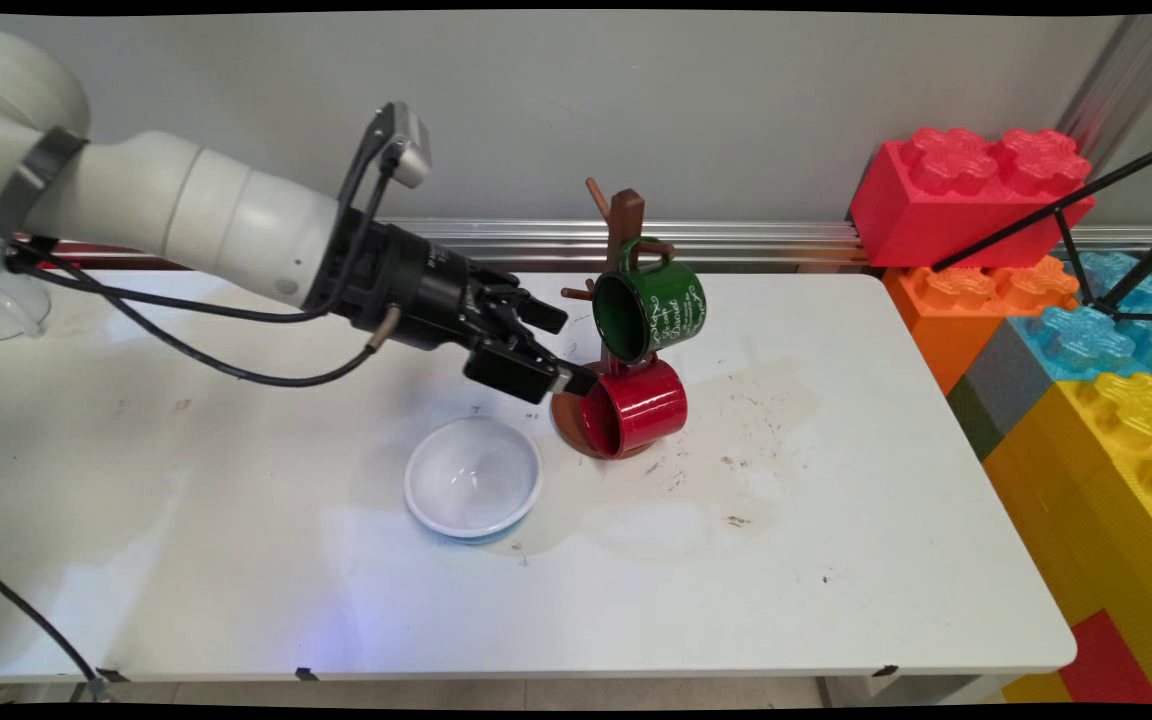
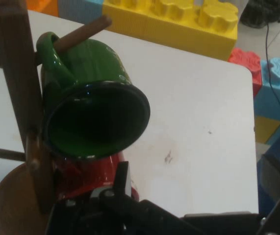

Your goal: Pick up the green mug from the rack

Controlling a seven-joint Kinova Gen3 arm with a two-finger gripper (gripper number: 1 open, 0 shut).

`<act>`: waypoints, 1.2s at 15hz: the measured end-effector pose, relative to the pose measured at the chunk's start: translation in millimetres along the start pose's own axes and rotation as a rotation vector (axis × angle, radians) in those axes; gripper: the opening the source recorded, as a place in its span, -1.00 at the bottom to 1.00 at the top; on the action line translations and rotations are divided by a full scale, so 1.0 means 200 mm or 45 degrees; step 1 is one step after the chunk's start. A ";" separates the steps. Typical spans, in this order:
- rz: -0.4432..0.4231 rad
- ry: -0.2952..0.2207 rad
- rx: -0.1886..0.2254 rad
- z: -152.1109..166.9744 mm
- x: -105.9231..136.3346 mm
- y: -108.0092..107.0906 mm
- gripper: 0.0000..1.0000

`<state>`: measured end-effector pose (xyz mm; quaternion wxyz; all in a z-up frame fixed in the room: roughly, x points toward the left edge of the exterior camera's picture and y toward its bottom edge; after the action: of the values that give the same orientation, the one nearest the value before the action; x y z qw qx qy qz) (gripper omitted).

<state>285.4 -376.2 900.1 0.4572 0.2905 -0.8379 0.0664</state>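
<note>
Well above the surface (image 1: 836, 560), claw (image 1: 576, 360) reaches in from the left, fingers spread; the lower finger (image 1: 581, 381) lies at the rim of the red mug (image 1: 636, 405), contact uncertain. Red mug hangs on the wooden mug tree (image 1: 624, 215), its handle hidden. In the hand view it is mostly covered by the claw's linkage and the green mug. Green mug (image 1: 651, 305) hangs just above by its handle on an upper peg, mouth facing the claw. Tree base (image 1: 568, 420) partly hidden behind the red mug, near the surface's far edge. White bowl (image 1: 473, 477) sits just beside the base, toward the near edge. Big toy bricks (image 1: 966, 195) stacked past the right edge, cut off.
</note>
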 end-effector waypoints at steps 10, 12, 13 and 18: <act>-0.076 -0.008 0.016 0.16 0.07 -0.04 1.00; -0.095 -0.015 0.017 0.19 0.09 -0.04 1.00; -0.102 -0.016 0.016 0.20 0.10 -0.04 1.00; -0.162 -0.028 0.014 0.27 0.13 -0.04 1.00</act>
<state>240.3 -414.4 890.0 0.4498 0.3462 -0.8224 0.0386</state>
